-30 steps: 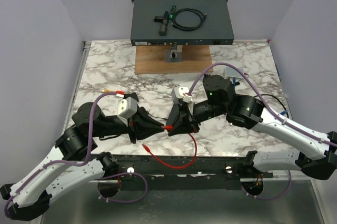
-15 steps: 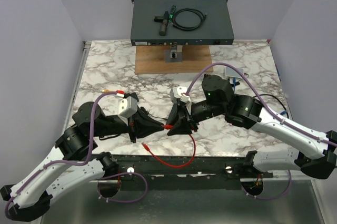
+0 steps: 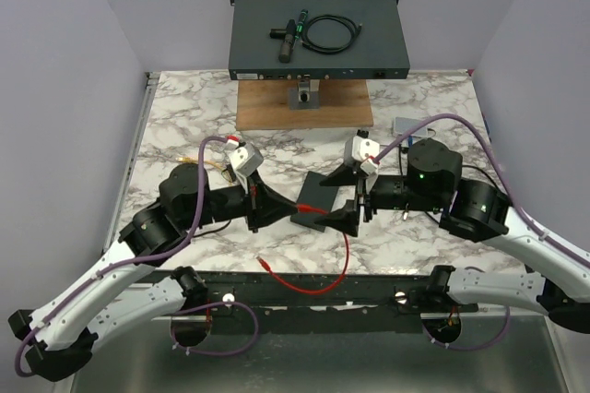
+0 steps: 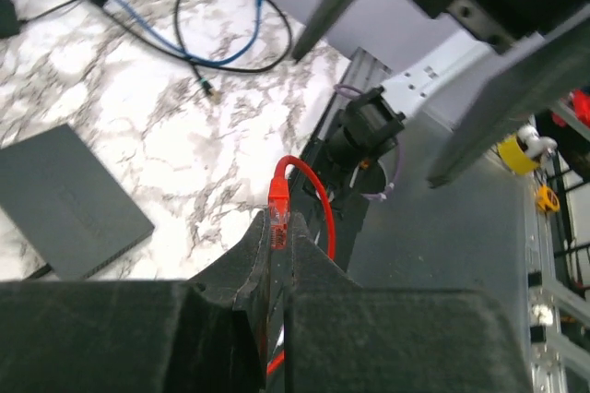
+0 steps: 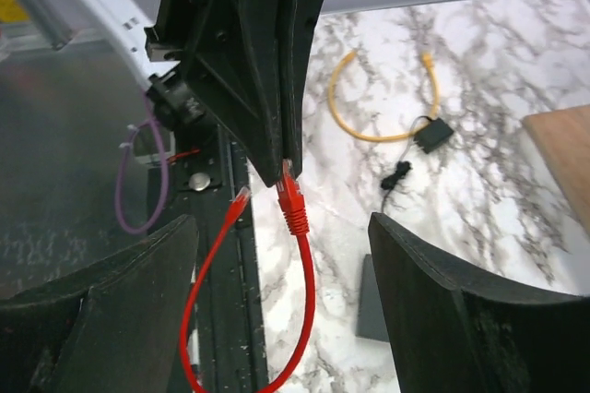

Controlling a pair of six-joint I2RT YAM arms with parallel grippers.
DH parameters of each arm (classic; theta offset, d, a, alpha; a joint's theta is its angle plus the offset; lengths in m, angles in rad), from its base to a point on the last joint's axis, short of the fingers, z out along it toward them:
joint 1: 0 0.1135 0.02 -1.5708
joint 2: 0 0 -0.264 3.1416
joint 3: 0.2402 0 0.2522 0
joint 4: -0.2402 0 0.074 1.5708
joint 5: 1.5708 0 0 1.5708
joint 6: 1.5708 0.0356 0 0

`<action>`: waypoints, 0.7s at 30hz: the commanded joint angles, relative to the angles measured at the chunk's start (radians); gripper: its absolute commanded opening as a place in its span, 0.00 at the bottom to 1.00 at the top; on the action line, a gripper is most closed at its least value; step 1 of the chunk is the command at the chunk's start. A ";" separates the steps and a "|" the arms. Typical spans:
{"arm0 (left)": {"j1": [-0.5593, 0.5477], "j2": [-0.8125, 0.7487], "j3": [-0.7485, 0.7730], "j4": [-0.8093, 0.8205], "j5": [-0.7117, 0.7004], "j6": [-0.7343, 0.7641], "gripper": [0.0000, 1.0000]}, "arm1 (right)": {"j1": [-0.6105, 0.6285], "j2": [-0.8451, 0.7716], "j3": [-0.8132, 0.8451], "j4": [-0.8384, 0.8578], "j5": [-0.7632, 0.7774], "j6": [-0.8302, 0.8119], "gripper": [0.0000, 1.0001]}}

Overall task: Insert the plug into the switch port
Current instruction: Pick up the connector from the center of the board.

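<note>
left gripper clenched on red plug, plug's cable end poking past fingertips, held above near-middle of marble tabletop. right gripper released, jaws wide, facing plug, not touching it. red cable droops from plug, loops over near edge. switch at far edge, well apart from plug; coiled black cable and dark tool lie on its lid. flat grey box on tabletop under grippers.
</note>
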 commanded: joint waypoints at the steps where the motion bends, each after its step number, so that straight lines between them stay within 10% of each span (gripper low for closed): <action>1: 0.079 0.043 0.021 -0.002 -0.054 -0.118 0.00 | 0.005 -0.005 -0.002 -0.004 0.201 -0.003 0.78; 8: 0.289 0.092 -0.035 0.114 0.147 -0.291 0.00 | 0.005 0.054 -0.034 0.028 0.353 -0.100 0.75; 21: 0.434 0.104 -0.207 0.257 0.385 -0.440 0.00 | 0.005 -0.032 -0.356 0.418 0.176 -0.386 0.72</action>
